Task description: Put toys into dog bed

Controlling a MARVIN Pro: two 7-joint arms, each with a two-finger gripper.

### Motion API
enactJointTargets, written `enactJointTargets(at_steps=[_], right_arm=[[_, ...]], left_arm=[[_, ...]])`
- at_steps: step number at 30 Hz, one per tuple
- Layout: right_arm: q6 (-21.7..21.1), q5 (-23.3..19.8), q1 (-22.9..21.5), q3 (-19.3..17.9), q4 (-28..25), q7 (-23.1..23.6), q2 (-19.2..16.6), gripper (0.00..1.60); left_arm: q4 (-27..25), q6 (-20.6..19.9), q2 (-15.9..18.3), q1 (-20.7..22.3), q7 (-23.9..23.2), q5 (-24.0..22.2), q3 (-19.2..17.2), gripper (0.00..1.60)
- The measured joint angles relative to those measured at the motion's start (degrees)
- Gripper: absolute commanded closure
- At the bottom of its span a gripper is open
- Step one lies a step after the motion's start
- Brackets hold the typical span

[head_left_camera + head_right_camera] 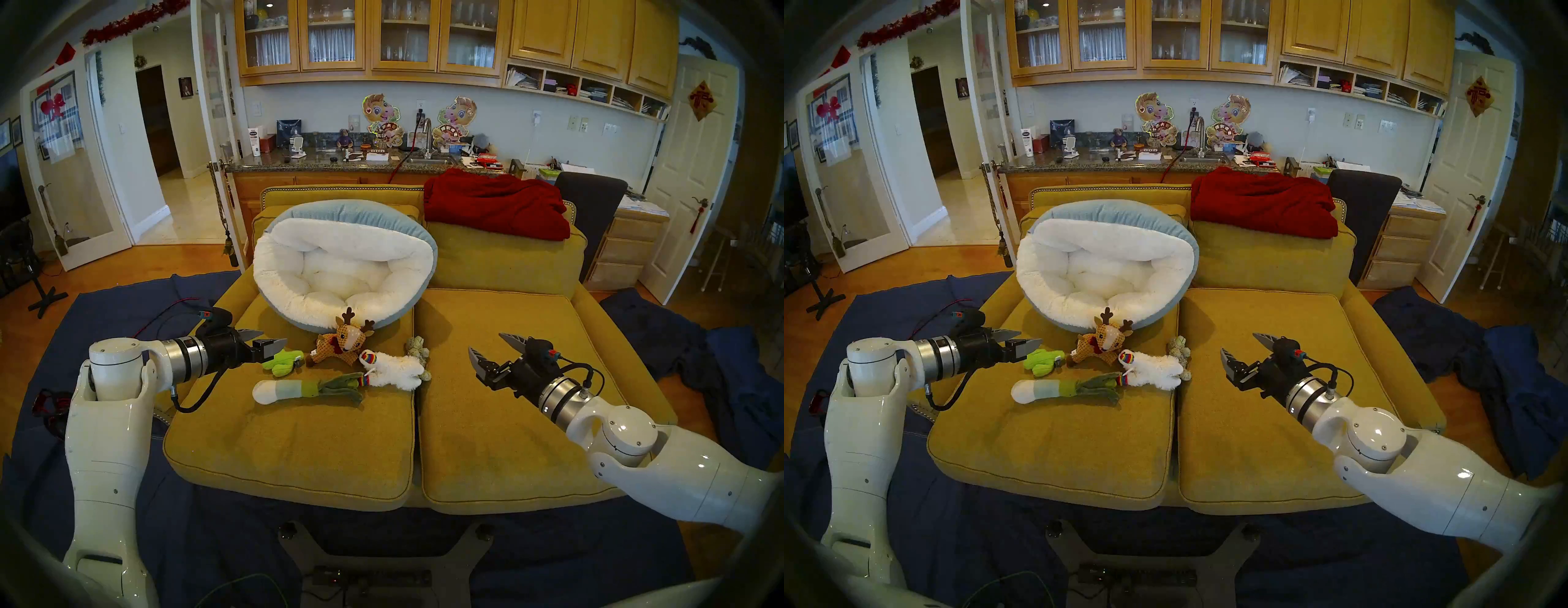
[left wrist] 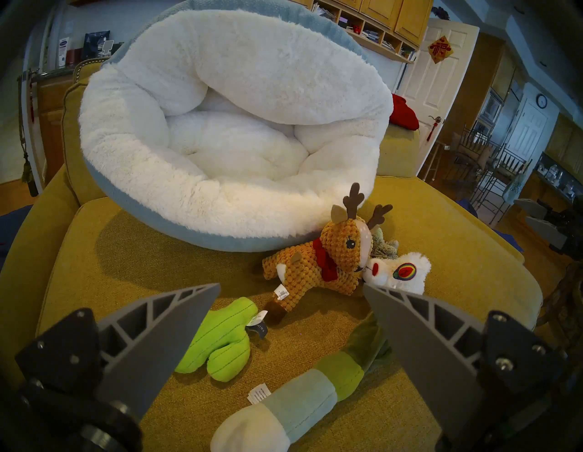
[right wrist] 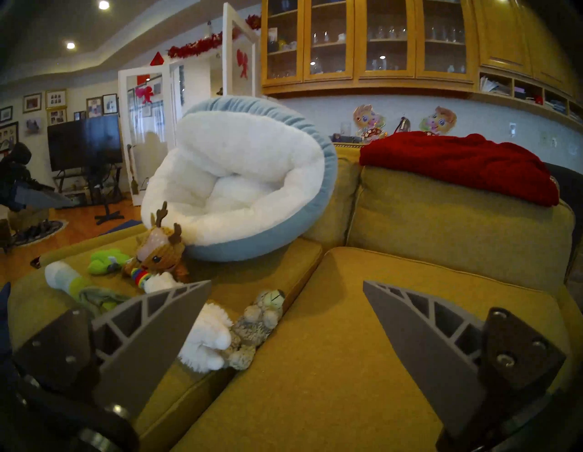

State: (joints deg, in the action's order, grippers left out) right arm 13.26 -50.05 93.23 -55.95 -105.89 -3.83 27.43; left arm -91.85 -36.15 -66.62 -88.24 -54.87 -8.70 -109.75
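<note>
Both pincers hang empty over the sofa (image 1: 500,424), so I judge the task is at its very start: no toy is in the bed (image 1: 339,263) yet. Left pincer (image 1: 278,343) has its jaws spread wide, poised just above the cactus (image 1: 282,363); in the left wrist view the cactus (image 2: 220,344) and the leek (image 2: 284,407) both lie between the fingers. Right pincer (image 1: 488,346) is likewise wide open, holding nothing, well apart from the pile.

Next, I think, I must drop the left pincer onto the cactus, close on its soft body, then lift it over the thick near rim.

All five toys lie on the left seat cushion before the bed: the reindeer (image 1: 339,344) touching the rim, the white animal (image 1: 399,369) beside it, the grey lump (image 1: 418,348) at the cushion seam. White and fluffy inside, blue outside, the bed leans tilted against the sofa back.
</note>
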Motion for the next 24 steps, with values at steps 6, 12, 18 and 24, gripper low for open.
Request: enactJointTargets(at_steps=[6,12,18,24], right_arm=[[-3.97,0.90,-1.83,1.01,-0.15,1.01,1.92,0.00],[-8.13,2.09,-4.16,2.17,0.01,1.95,4.58,0.00],[-12.83,3.36,-7.02,3.45,0.58,3.08,7.61,0.00],[-17.37,4.07,-9.74,4.53,2.40,4.51,10.65,0.00]], left_arm=[[0.01,0.00,0.00,-0.01,0.00,0.00,0.01,0.00],[0.02,0.00,0.00,-0.01,0.01,0.00,0.01,0.00],[0.03,0.02,0.01,-0.01,0.01,0.00,0.02,0.00],[0.03,0.01,0.01,-0.02,0.02,0.00,0.03,0.00]])
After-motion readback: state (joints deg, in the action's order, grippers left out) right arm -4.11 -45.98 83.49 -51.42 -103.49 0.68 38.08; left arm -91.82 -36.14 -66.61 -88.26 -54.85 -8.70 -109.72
